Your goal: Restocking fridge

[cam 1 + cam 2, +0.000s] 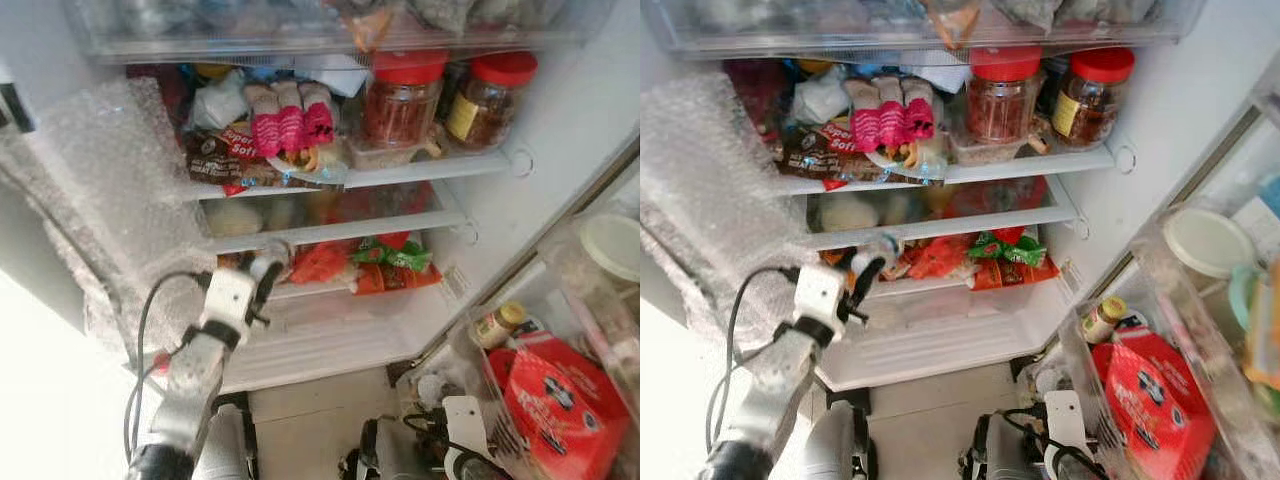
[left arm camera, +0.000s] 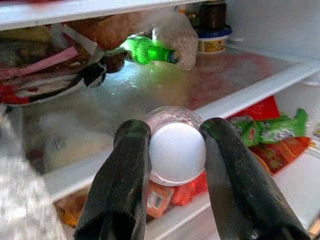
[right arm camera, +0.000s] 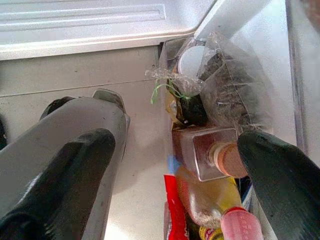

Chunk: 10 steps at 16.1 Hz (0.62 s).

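Left gripper [image 2: 175, 150]: clamped on white-lidded jar [image 2: 176, 150], before fridge middle shelf [image 1: 330, 232] | right gripper [image 3: 175, 185]: spread wide, near door-bin bottles [image 3: 210, 157], labels unreadable.

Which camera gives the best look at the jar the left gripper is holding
The left wrist view: the white-lidded jar sits large between the left gripper's fingers. Both eye views show it small at the arm's end, by the lower shelf.

Clear glass jar [image 2: 172, 131] with smooth matt white lid; glossy white plastic shelf [image 2: 250, 95]; crinkly bubble wrap [image 1: 110, 190]
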Available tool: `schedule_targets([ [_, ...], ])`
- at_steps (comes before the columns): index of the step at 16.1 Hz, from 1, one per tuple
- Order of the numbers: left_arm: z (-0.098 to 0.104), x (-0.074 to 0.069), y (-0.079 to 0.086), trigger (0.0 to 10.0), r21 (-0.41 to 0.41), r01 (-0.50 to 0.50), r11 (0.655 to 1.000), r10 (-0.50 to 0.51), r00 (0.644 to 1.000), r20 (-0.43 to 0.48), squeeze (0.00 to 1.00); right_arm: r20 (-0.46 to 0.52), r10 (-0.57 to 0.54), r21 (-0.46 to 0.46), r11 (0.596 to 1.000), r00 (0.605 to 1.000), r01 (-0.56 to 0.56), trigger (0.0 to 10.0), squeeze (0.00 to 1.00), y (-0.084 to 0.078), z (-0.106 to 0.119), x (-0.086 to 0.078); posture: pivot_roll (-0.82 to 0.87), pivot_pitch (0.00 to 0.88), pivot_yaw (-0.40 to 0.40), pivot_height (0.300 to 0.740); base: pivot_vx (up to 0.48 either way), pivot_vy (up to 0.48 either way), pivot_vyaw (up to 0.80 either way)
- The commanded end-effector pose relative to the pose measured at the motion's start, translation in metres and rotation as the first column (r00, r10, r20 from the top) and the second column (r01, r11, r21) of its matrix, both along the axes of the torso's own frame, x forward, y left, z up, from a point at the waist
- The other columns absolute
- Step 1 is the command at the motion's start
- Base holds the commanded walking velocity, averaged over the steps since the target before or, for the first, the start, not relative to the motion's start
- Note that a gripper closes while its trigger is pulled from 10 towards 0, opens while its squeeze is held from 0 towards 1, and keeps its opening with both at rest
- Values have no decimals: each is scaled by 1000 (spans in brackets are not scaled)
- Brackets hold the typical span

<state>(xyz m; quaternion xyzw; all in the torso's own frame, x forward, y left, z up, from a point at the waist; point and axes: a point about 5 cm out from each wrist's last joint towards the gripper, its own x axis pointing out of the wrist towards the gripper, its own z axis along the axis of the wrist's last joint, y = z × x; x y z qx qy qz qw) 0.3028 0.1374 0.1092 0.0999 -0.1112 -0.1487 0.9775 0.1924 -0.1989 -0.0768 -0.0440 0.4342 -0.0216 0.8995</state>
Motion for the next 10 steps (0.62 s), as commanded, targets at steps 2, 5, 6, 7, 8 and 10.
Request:
schedule_targets([
  [2,1,6,1,10000,8,-12,1000,12,1000,21,0,-138,-8,11,1000,990,10,10000,0,3,-17,-34,-19,196,-58,633,0,0,0],
  [5,2,15,3,10000,2,-45,999,45,998,40,0,-136,-10,12,1000,991,12,10000,0,3,-17,-34,-31,195,-61,633,0,0,0],
  [6,2,17,3,10000,2,-53,999,53,998,40,0,-135,-11,14,1000,991,13,10000,0,3,-17,-34,-32,194,-62,633,0,0,0],
  [7,1,19,3,10000,2,-59,998,58,998,38,0,-134,-11,17,1000,991,14,10000,0,3,-17,-34,-33,195,-62,633,0,0,0],
  [8,0,20,4,10000,0,-63,998,63,997,34,0,-135,-10,17,1000,991,13,10000,0,3,-17,-34,-33,195,-63,633,0,0,0],
  [10,-8,24,5,10000,0,-75,997,75,997,-20,0,-137,-9,19,1000,991,12,10000,0,3,-17,-34,-35,196,-63,633,0,0,0],
])
